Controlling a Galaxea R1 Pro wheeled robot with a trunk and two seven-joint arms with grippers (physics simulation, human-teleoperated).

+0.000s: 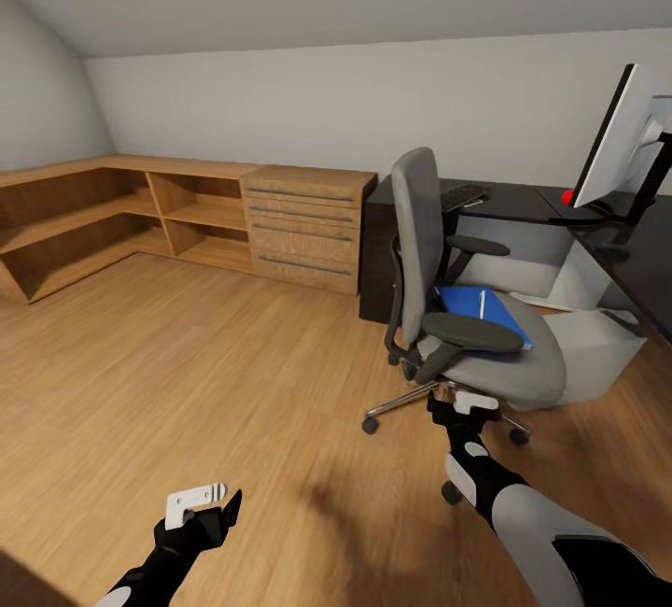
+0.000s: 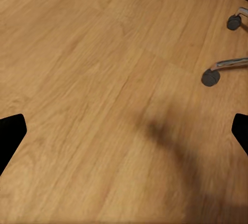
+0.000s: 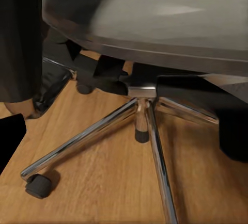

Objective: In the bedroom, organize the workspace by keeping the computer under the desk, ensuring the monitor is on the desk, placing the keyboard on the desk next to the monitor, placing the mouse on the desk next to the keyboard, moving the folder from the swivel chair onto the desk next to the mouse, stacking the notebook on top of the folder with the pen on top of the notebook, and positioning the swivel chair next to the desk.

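The grey swivel chair (image 1: pixel 420 233) stands on the wood floor in front of the black desk (image 1: pixel 523 205), its seat facing right. The blue folder (image 1: pixel 495 316) lies on its seat with the thin pen (image 1: pixel 482 303) on top. On the desk are the monitor (image 1: pixel 621 135) and, further back, the keyboard (image 1: pixel 464 196). A white-grey box, likely the computer (image 1: pixel 602 350), sits under the desk. My right gripper (image 1: pixel 457 402) is open just below the seat's front edge, facing the chrome base (image 3: pixel 142 105). My left gripper (image 1: pixel 217 502) hangs open over bare floor. The notebook and mouse are out of view.
A low light-wood dresser with drawers (image 1: pixel 303 229) and open shelves (image 1: pixel 112 215) runs along the back wall and left corner. Two chair casters (image 2: pixel 209 77) show in the left wrist view. Wide wood floor (image 1: pixel 205 364) spreads left of the chair.
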